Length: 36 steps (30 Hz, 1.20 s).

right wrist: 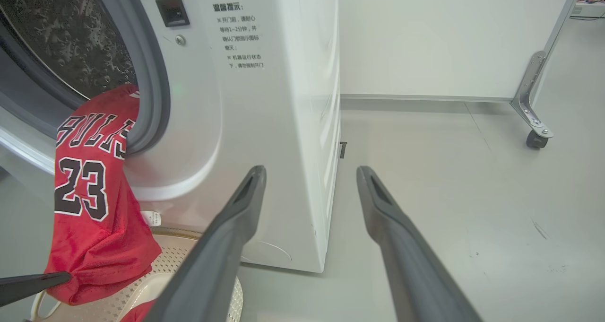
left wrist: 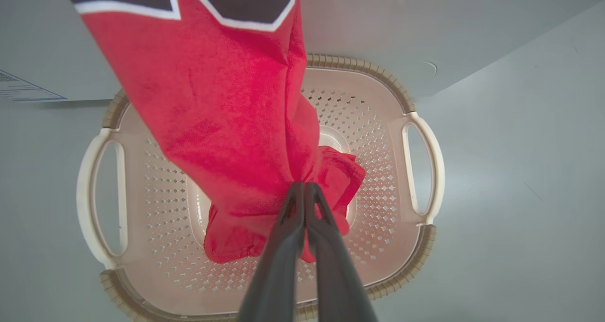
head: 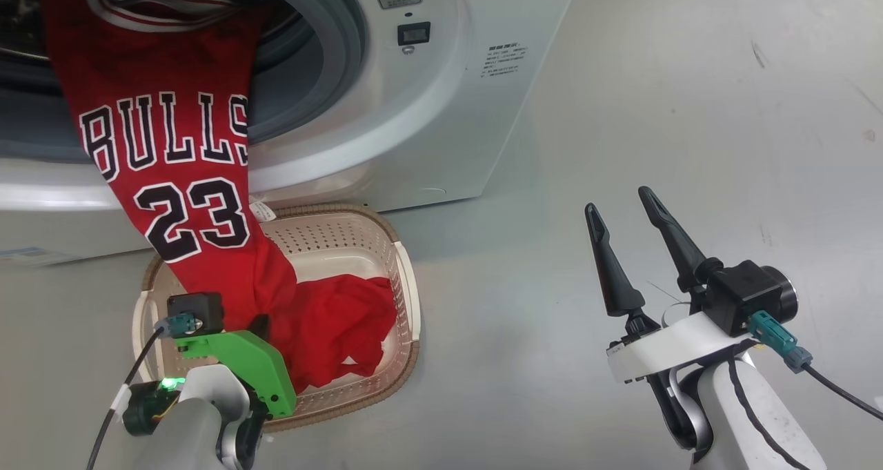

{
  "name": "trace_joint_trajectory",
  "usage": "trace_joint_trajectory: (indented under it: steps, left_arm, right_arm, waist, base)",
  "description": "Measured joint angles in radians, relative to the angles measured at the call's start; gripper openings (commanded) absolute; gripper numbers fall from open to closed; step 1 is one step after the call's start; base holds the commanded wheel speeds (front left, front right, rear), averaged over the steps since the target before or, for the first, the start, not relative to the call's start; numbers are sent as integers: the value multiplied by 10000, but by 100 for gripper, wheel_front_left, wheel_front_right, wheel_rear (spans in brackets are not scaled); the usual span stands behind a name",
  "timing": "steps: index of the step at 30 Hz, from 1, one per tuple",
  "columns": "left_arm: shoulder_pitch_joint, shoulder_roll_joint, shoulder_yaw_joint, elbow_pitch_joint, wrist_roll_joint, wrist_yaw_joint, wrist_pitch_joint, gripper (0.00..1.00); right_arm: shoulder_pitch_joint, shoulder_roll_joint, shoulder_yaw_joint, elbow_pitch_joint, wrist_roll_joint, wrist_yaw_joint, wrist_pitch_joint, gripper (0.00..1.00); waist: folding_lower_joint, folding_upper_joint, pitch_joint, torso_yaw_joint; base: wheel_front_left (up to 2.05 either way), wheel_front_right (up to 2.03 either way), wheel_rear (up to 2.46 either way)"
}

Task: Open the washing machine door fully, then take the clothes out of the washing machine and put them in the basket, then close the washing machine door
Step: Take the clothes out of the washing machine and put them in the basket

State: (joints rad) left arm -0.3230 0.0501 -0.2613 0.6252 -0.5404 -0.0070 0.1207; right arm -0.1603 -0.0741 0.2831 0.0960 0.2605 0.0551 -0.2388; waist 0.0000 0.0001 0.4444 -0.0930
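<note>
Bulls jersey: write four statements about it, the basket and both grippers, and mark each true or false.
1. The left gripper is shut on the lower end of the Bulls jersey. True.
2. The Bulls jersey is wholly out of the washing machine. False: its top hangs inside the washing machine.
3. The right gripper is clamped on the rim of the basket. False: it is open and empty, off to the side above the floor.
4. The basket stands on the floor in front of the washing machine, under the Bulls jersey. True.
</note>
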Motion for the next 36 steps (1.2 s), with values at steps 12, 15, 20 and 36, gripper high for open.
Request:
trace_joint_trajectory:
  steps: [12, 15, 20, 36]
  left_arm:
    - [-772, -36, 121, 1417, -153, -224, -447, 100]
    - [-800, -38, 86, 1707, -151, -337, -759, 100]
    - [-835, -56, 27, 1929, -136, -433, -1172, 100]
    - [-842, -77, -63, 1425, 466, -474, -3524, 100]
  right_arm:
    - [-197, 38, -67, 163, 19, 52, -21, 100]
    - [-248, 38, -81, 238, 19, 52, -40, 100]
    - [-250, 35, -150, 384, 19, 52, -42, 100]
    - [-68, -33, -341, 823, 19, 38, -46, 100]
  waist:
    - [0, 0, 382, -318]
    - [0, 0, 358, -268]
    - [0, 0, 261, -170]
    - [0, 0, -595, 343]
  base:
    - [0, 0, 0]
    - [0, 0, 0]
    - [0, 0, 0]
    - [0, 0, 0]
